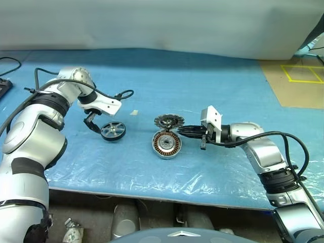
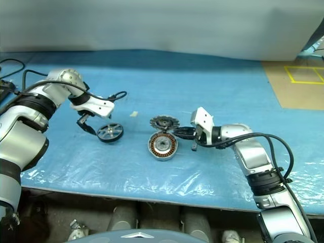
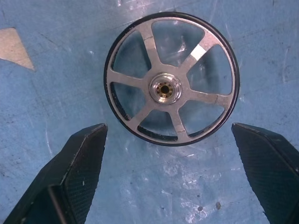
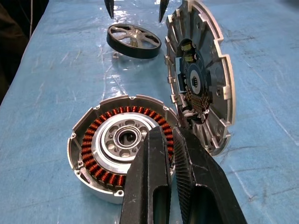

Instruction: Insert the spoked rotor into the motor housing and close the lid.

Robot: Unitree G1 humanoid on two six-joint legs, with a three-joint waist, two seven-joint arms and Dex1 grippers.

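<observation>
Blue plastic sheeting covers the table, and on it we see all three parts lying apart from our grippers' grasp. Our left gripper points steeply down just beside the spoked rotor, its two black fingers spread wide and holding nothing; in the left wrist view the rotor lies flat on the sheet between and just past the fingertips. Toward the middle of the table we see the motor housing, open side up, its copper windings ringing the central hole. The lid stands tilted on edge right behind the housing, leaning at its rim. Our right gripper reaches in nearly level from the right, its fingers pressed together with nothing between them, tips at the housing's rim beside the lid's lower edge.
</observation>
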